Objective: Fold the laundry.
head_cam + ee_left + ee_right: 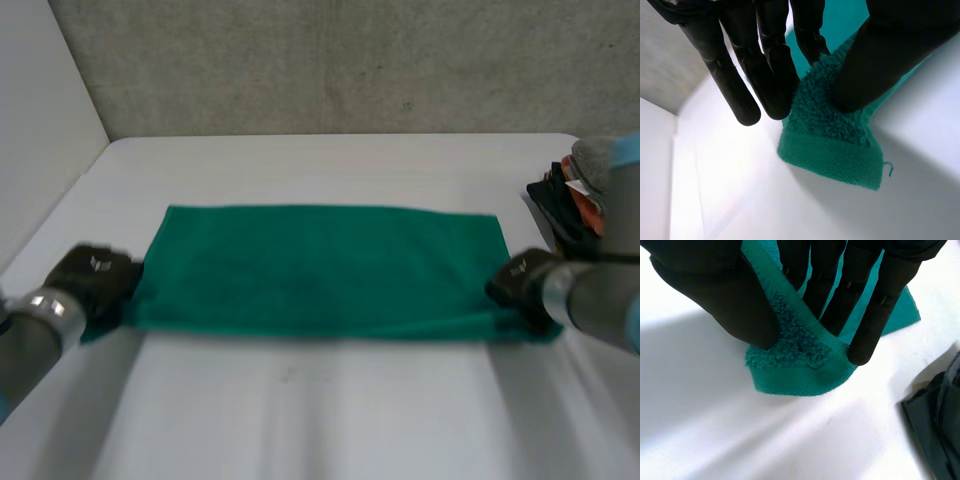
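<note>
Lying flat across the middle of the white table (320, 410), a green terry-cloth towel (320, 265) is spread as a wide rectangle, its long side running from one arm to the other. At the near left corner sits the black left hand (95, 275). Its wrist view shows that corner pinched. The thumb (885, 55) presses into the fluffy pile on one side and some of the fingers (810, 40) lie against the other side. The remaining fingers hang straight beside the cloth without touching it. The hemmed corner tip sticks out past the fingertips.

Between the two hands the cloth lies smooth, with a low ridge along its near edge.

At the near right corner the black right hand (520, 282) holds the towel the same way. In its wrist view the thumb (725, 295) bears down on the looped surface and the fingers (840, 295) stand behind the cloth. The corner is gripped between them, with its hem bulging out just beyond the fingertips.

Further right, by the table's edge, lies a pile of dark clothes (572, 195) with bits of orange and grey, apart from the towel.
</note>
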`<state>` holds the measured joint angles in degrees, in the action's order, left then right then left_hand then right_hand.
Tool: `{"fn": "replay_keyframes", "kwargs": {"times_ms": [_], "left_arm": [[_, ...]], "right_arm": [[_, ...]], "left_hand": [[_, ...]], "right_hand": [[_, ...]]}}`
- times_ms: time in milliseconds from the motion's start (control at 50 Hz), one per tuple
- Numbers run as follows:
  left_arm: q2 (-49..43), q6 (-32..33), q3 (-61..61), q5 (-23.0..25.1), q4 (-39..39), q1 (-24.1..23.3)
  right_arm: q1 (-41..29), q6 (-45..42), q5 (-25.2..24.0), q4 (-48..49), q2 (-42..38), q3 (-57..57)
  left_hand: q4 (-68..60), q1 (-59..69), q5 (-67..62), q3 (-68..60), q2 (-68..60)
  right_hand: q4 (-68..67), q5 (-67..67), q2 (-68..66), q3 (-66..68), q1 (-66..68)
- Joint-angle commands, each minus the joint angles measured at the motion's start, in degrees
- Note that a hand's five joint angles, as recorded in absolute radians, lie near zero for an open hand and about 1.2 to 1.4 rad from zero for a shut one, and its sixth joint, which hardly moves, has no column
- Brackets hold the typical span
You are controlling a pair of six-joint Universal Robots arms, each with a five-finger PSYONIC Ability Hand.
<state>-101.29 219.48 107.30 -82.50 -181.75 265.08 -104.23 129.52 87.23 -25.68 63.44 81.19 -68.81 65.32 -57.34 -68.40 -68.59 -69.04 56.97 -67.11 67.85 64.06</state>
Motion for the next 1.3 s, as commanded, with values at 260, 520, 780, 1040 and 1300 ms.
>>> {"fn": "replay_keyframes", "kwargs": {"times_ms": [260,520,780,1040,1300], "left_arm": [[-4.1,5.2,-6.1,6.8,2.5,-1.1],[-28.5,0.7,-36.1,-4.5,-3.9,-8.6],[-34.4,-2.8,-46.4,-3.7,-1.9,-10.6],[-17.7,-9.4,-34.0,-2.5,-2.6,-11.4],[-14.5,-8.9,-21.1,4.4,-7.9,-8.8]], "right_arm": [[3.3,-3.1,1.4,12.9,-3.1,-0.3],[-0.6,-2.2,5.8,18.3,-20.5,-21.9],[-2.8,3.0,15.6,25.3,-25.5,-33.2],[-1.1,16.6,1.5,18.3,-3.1,-14.1],[9.0,18.5,-4.5,20.6,1.9,11.2]], "left_hand": [[-11.2,14.7,-12.7,-11.6,-11.4],[-11.2,14.7,-12.7,-11.6,-11.4],[58.8,-55.3,57.3,58.4,58.6],[58.8,-55.3,57.3,58.4,58.6],[58.8,-55.3,57.3,58.4,58.6]], "right_hand": [[-11.0,13.0,-12.9,12.2,15.9],[-11.0,13.0,-12.9,12.2,15.9],[59.0,-57.0,57.1,-57.8,-54.1],[59.0,-57.0,57.1,-57.8,-54.1],[44.8,-42.8,42.9,-43.6,-39.9]]}}
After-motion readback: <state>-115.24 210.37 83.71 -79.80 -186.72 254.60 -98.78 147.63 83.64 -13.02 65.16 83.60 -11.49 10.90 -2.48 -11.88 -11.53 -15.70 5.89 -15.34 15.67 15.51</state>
